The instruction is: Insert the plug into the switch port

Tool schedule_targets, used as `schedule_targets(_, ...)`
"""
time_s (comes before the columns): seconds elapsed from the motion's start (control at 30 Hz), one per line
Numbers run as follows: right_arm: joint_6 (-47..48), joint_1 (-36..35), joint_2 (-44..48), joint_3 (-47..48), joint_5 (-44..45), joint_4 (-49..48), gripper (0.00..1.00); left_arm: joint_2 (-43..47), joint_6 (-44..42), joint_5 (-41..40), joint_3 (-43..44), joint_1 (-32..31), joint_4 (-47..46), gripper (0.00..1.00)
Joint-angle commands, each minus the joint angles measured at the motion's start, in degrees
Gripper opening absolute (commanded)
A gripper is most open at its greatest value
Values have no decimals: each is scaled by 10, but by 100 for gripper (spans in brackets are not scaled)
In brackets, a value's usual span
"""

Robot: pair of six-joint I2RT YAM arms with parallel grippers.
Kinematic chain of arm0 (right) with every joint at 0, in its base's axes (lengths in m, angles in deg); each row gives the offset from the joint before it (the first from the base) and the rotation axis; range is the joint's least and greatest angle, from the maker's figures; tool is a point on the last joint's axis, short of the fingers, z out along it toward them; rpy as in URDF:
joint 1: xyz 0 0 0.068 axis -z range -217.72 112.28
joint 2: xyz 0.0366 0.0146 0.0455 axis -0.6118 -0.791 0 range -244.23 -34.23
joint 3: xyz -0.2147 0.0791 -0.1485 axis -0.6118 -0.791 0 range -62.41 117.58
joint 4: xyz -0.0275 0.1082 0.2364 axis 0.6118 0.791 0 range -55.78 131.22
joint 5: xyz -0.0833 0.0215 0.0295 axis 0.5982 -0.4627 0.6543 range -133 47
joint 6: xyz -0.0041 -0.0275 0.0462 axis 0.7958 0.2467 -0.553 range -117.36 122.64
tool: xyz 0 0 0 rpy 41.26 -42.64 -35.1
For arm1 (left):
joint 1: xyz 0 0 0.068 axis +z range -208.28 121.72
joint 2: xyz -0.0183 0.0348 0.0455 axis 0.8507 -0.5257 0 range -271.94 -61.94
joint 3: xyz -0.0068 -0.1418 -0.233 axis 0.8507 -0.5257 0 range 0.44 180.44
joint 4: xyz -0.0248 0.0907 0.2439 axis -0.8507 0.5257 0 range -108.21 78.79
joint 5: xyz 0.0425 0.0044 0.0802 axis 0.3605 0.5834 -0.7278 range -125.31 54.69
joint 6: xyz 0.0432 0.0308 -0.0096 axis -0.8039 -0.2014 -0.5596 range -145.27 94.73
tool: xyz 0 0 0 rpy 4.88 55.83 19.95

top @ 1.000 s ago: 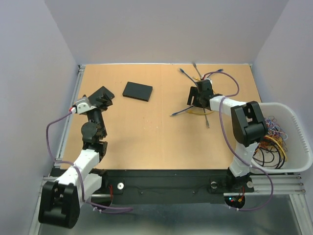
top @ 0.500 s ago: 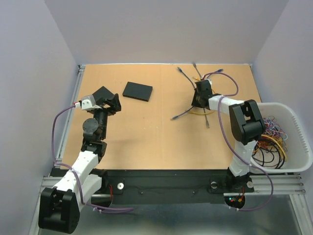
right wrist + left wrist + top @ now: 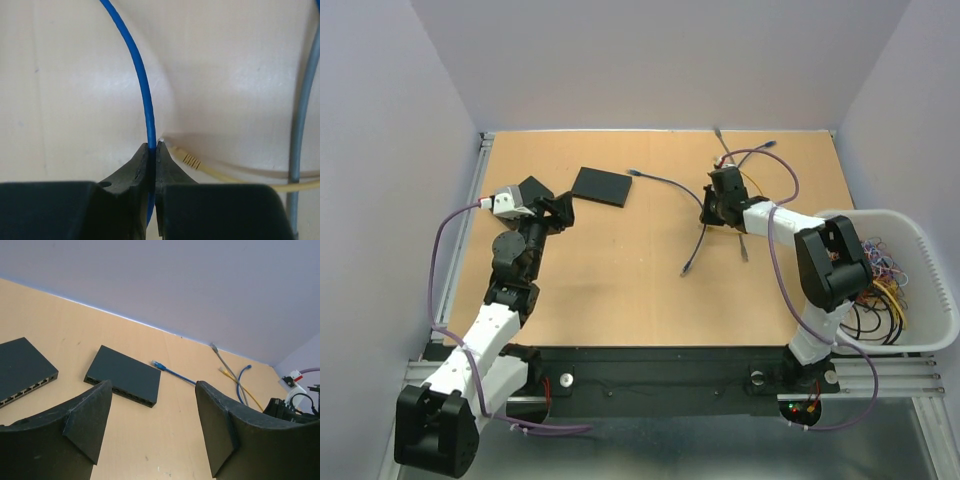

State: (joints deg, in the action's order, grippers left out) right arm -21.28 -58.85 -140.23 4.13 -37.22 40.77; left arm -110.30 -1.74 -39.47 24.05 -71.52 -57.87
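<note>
The switch (image 3: pixel 601 186) is a flat black box at the back centre-left of the table, and its row of ports (image 3: pixel 120 391) faces my left gripper. The blue cable's plug (image 3: pixel 632 172) (image 3: pixel 157 364) lies on the table just right of the switch. My right gripper (image 3: pixel 712 205) (image 3: pixel 153 145) is shut on the blue cable (image 3: pixel 140 75) partway along it; the cable's other end trails toward the front (image 3: pixel 686 270). My left gripper (image 3: pixel 555 212) (image 3: pixel 153 386) hovers open a little short of the switch, with nothing between its fingers.
A second black switch (image 3: pixel 22 367) lies left of the first. Grey (image 3: pixel 302 115) and yellow (image 3: pixel 210 170) cables lie beside the right gripper, and more cable ends sit at the back right (image 3: pixel 720 140). A white bin (image 3: pixel 920 225) of cables stands at the right edge.
My right gripper closed on the blue cable and dragged it left, so the plug now lies near the switch. My left gripper swung right toward the switch and its jaws narrowed slightly.
</note>
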Motion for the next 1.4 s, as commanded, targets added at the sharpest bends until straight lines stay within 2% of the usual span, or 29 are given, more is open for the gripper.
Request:
schedule_targets(0.0, 12, -30, 78, -22, -2, 12, 1, 5, 9, 11, 31, -11, 21, 77)
schedule_targets(0.17, 8, -60, 154, -70, 23, 58, 1, 21, 12, 1, 39, -20, 54, 75)
schedule_targets(0.37, -42, -66, 239, -157, 84, 137, 0, 33, 20, -15, 44, -27, 87, 73)
schedule_targets(0.5, -56, -66, 297, -187, 75, 192, 3, 36, 30, -17, 55, -28, 109, 72)
schedule_targets(0.6, -73, -66, 327, -189, 57, 233, 66, 42, 32, -19, 64, -29, 137, 72)
schedule_targets(0.63, -82, -66, 355, -189, 53, 242, 99, 45, 35, -22, 71, -29, 156, 72)
schedule_targets(0.83, -60, -67, 392, -153, 58, 254, 100, 56, 35, -33, 152, -30, 292, 72)
schedule_targets(0.93, -25, -69, 364, -124, 37, 235, 100, 58, 14, -37, 207, -30, 408, 73)
schedule_targets(1.03, 16, -87, 318, -98, 0, 191, 100, 68, -22, -58, 236, -30, 468, 73)
schedule_targets(1.2, 77, -130, 205, -33, 5, 139, 100, 86, -81, -110, 211, -30, 482, 77)
schedule_targets(1.37, 116, -154, 65, 46, 43, 81, 100, 78, -111, -107, 187, -29, 484, 78)
